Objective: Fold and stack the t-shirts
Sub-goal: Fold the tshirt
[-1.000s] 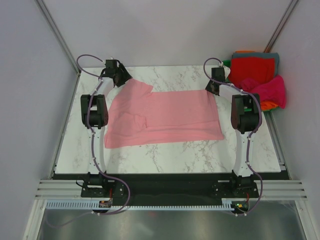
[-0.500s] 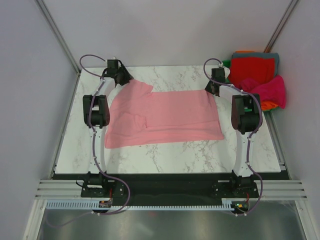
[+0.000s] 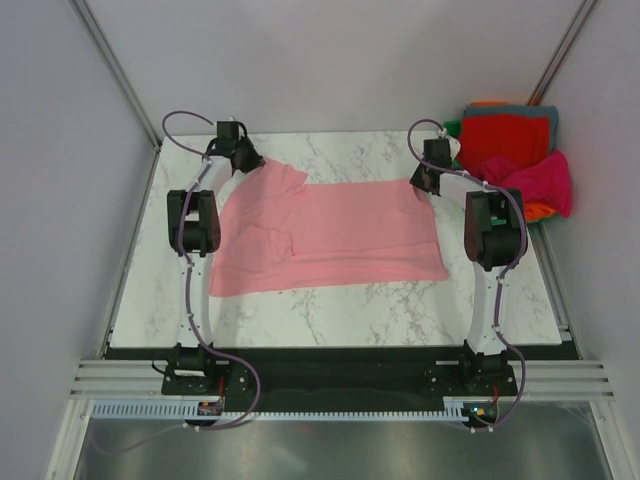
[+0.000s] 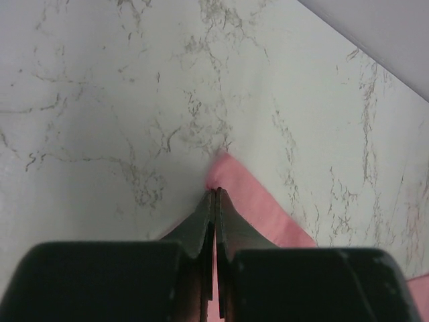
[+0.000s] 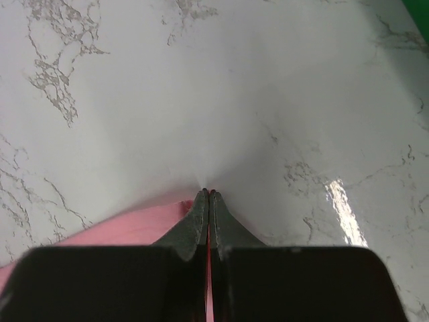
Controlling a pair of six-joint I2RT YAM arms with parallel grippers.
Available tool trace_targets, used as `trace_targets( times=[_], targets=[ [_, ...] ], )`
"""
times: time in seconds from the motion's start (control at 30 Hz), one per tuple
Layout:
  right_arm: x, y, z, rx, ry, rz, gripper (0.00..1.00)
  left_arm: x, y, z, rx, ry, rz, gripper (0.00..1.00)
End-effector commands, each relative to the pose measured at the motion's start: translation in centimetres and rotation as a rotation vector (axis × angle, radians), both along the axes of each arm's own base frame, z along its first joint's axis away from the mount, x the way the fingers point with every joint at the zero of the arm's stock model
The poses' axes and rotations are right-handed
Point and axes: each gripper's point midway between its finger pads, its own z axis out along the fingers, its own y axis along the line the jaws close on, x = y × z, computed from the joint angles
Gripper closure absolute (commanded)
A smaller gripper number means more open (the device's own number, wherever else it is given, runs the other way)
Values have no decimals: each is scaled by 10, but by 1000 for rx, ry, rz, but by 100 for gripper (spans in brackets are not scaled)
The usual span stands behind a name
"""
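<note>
Garment in hand: salmon-pink t-shirt [image 3: 325,238], one item, spread flat across the middle of the marble table [image 3: 340,305], long side running left to right, a sleeve jutting at the far-left corner. A crease and an overlapping layer show toward its left end; how many folds it already carries cannot be told. Left gripper [image 4: 215,194]: jaws pressed together on the far-left corner of the pink cloth, down at the table surface. Right gripper [image 5: 206,194]: jaws likewise pinched on the far-right corner, pink cloth showing beside and between the fingers. Both arms reach to the far edge of the shirt, one at each end. Remaining stock: heap of t-shirts [image 3: 512,150] in red, magenta, orange and teal-grey, loosely piled past the table's far-right corner, well apart from the pink one, beside a sliver of green bin [image 5: 421,13]. Finished stack: none visible on the marble. Status, as a judgement: early. The pink shirt is gripped along its far edge, apparently ready for that edge to be brought toward the near side; that fold, any further folds, its placing, and every shirt in the heap are left to do.
</note>
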Motion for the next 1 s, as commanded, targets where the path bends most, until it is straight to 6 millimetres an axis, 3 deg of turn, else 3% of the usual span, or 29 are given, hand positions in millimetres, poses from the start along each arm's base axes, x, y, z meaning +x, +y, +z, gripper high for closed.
trace_targets(
  times=[0.0,0.03,0.07,0.2,0.4,0.47,0.57,0.63,0.97],
  targets=[
    [-13,2,20,-1,-7,17,100,-11,5,34,53,-51,-19,98],
    [-13,3,33,-2,-36,17,100,-9,4,49,47,-100,-23,98],
    [-19,2,31,-5,-28,21,100,-21,3,54,46,-103,-26,98],
    [-30,3,42,2,-46,26,100,-40,7,88,58,-193,-15,98],
    [-39,5,61,19,-82,41,100,-67,16,122,106,-276,1,98],
    [-43,5,71,20,-92,43,100,-75,15,121,103,-277,-6,98],
    [-49,4,82,13,-103,43,100,-83,14,136,96,-305,-16,98],
    [-56,0,86,3,-94,35,100,-89,15,147,103,-323,-14,98],
    [-81,-12,91,-48,-54,16,100,-126,29,165,158,-343,22,98]
  ],
)
